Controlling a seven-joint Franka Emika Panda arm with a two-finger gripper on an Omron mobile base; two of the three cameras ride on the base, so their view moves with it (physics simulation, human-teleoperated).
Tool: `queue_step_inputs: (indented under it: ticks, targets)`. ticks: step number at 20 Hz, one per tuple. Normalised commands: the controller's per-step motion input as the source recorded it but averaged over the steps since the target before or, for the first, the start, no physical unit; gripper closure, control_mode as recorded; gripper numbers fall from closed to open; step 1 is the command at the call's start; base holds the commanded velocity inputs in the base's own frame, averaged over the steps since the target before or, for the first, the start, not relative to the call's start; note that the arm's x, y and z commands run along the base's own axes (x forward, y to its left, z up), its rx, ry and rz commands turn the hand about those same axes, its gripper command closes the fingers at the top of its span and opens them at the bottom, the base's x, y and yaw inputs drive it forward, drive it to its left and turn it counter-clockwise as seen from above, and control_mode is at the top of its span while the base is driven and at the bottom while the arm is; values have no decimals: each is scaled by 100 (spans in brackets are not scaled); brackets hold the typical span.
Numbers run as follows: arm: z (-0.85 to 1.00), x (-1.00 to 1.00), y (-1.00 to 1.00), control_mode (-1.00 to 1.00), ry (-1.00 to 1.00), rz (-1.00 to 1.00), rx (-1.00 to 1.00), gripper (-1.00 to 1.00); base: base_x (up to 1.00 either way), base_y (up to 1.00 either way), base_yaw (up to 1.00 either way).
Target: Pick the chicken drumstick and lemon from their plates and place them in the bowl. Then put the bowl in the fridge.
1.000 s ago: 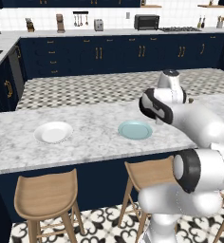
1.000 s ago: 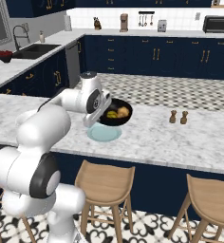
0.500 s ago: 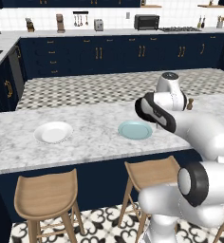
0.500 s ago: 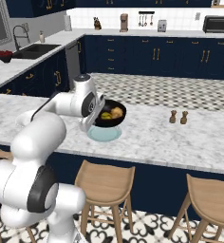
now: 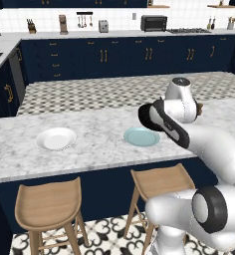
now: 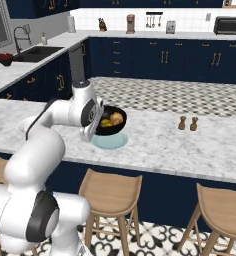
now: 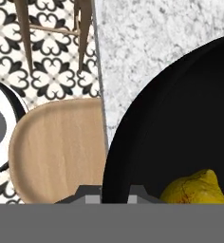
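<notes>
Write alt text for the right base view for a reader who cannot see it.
A white robot arm holds a black bowl tilted above a pale blue plate on a marble counter; a chicken drumstick and a lemon lie in the bowl. Wooden stools stand below, and navy cabinets line the back wall.
</notes>
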Motion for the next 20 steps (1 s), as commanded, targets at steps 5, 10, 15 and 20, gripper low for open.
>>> queue_step_inputs:
  ticks: [5,10,15,20]
  targets:
    - [11,-37,17,-100,-5,9,-4,100,0,0,0]
    - [37,-55,-1,-100,-1,1,0,100,0,0,0]
    - [43,-63,0,-100,0,0,0,100,0,0,0]
    - [23,-51,0,-100,5,0,0,100,0,0,0]
